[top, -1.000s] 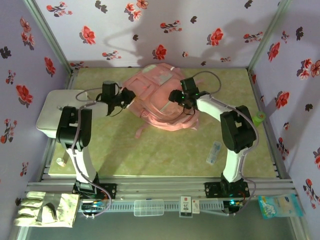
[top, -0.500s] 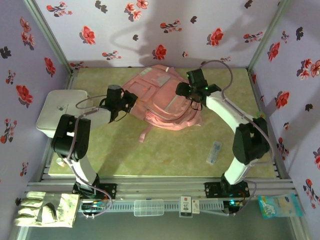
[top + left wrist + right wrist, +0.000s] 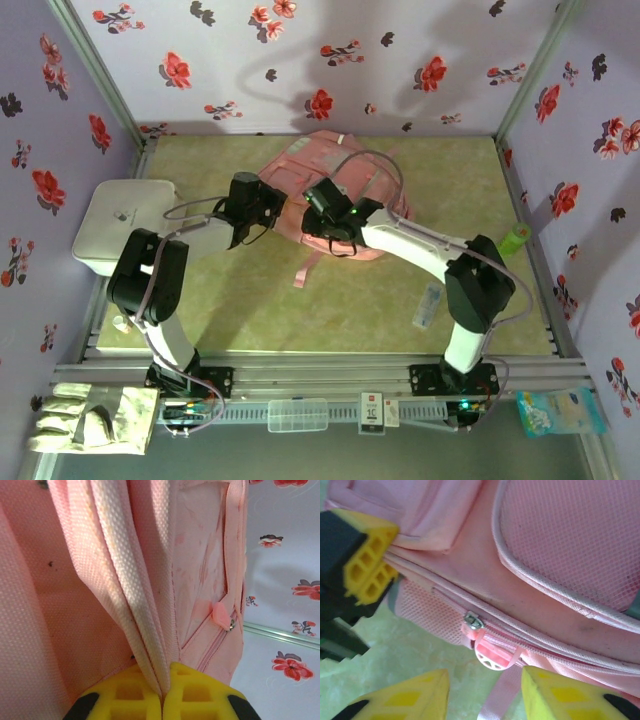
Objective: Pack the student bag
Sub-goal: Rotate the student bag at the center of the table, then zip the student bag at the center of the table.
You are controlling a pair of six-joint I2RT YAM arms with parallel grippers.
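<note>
Seen from above, the jaws are too small to read. The left gripper (image 3: pixel 262 205) and right gripper (image 3: pixel 326 215) are near each other at the near-left edge of the large soft pink fabric student bag (image 3: pixel 340 160). The bag lies on the far middle of the green table (image 3: pixel 250 290). With the arms this near, a sideways move by either could knock the other. At the table's left stands a white rounded square box (image 3: pixel 125 225) with its lid down, so its contents are hidden.

In the left wrist view, the left gripper (image 3: pixel 162 692) has its yellow jaws pressed together on a thin fold of the bag's fabric and pale woven edging. So slim a fold would likely slide out under a hard tug on the bag. A zip with a pink tab (image 3: pixel 220 614) runs closed beside it.

In the right wrist view, the right gripper (image 3: pixel 482 700) has its jaws spread wide and holds nothing. The round pink plastic zip pull (image 3: pixel 490 659) hangs just ahead of the gap, under its metal slider (image 3: pixel 473 621). The jaws might catch the loose pink ribbon there instead, or push the pull aside. The zip looks shut here, and nothing inside the bag can be seen.
</note>
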